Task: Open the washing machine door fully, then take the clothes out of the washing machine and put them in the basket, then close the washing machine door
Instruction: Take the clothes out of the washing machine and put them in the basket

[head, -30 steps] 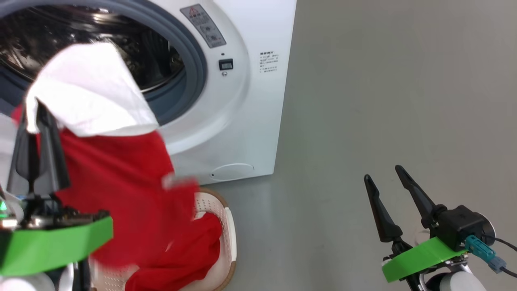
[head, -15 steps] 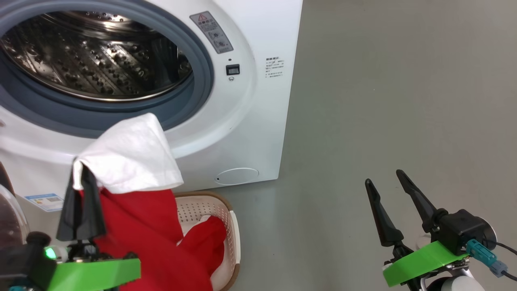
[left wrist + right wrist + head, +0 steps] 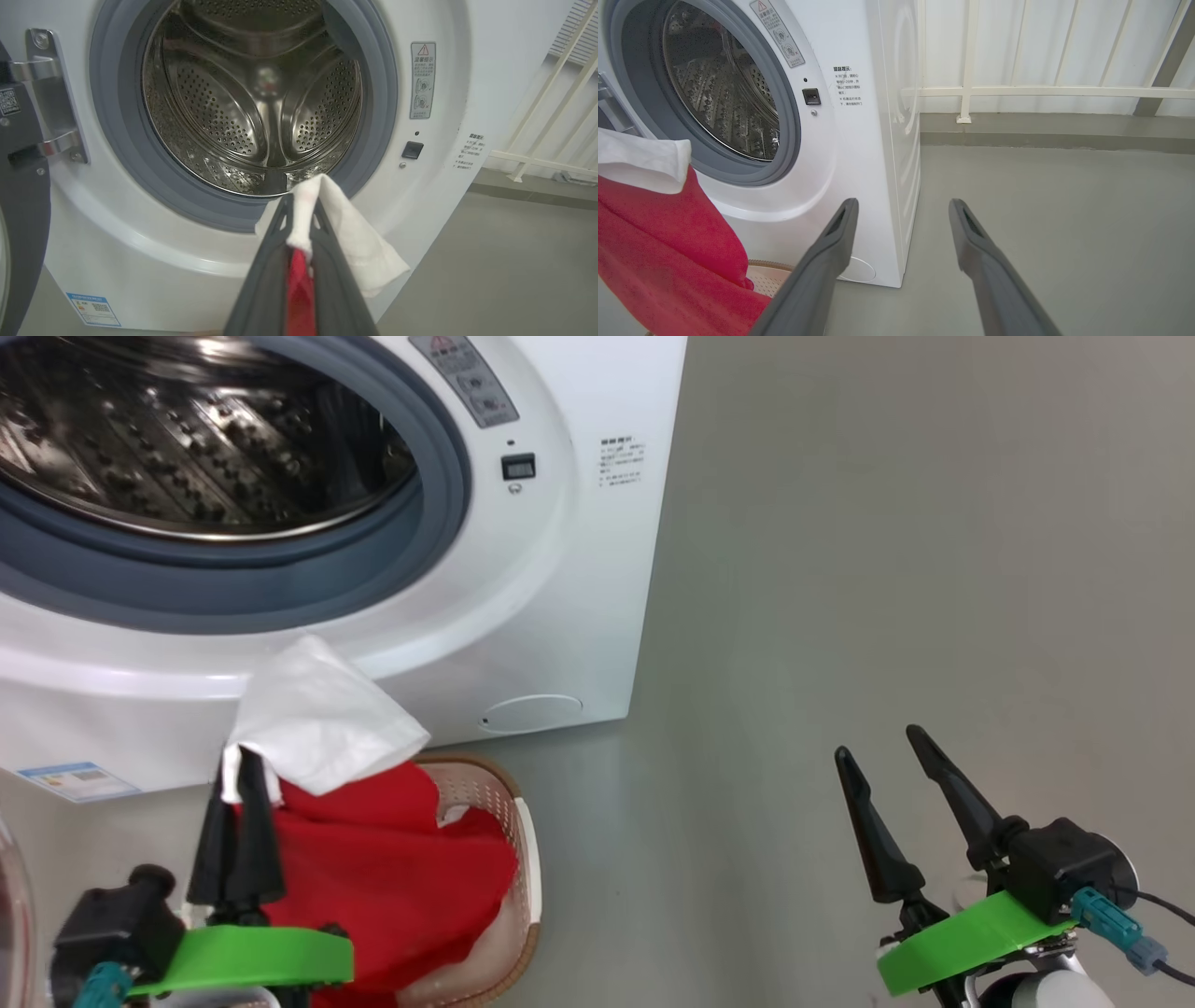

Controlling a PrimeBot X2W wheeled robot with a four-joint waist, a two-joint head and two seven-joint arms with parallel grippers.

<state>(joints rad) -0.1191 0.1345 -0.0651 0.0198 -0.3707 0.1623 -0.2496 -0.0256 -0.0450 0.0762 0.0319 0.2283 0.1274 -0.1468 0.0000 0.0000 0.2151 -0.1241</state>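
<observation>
1. The left gripper [image 3: 239, 761] is bringing the clothes [image 3: 392, 868] down. A second ago it was holding them up in front of the drum [image 3: 187, 439]; now it is hanging low, below the opening, with the basket [image 3: 528, 859] just beneath and beside it.
2. The red fabric is now piling into the basket instead of dangling over it. The white cloth [image 3: 322, 723] is still sticking up from the fingertips, folded over to the gripper's right.
3. The head camera has also been shifting, so part of the machine's [image 3: 560, 597] apparent slide is not real movement.
4. In the left wrist view the drum is looking empty. I judge the unloading is almost finished: letting go comes next, then the door [image 3: 21, 196], which is standing open off to the gripper's left.
5. The left gripper is pointing its fingers at the machine front, pinched tight on white cloth and red fabric together.
6. The right gripper [image 3: 880, 743] is waiting well off to the right of the left one, over bare floor [image 3: 840, 569], jaws spread wide and holding nothing, fingers aimed past the machine's corner.
</observation>
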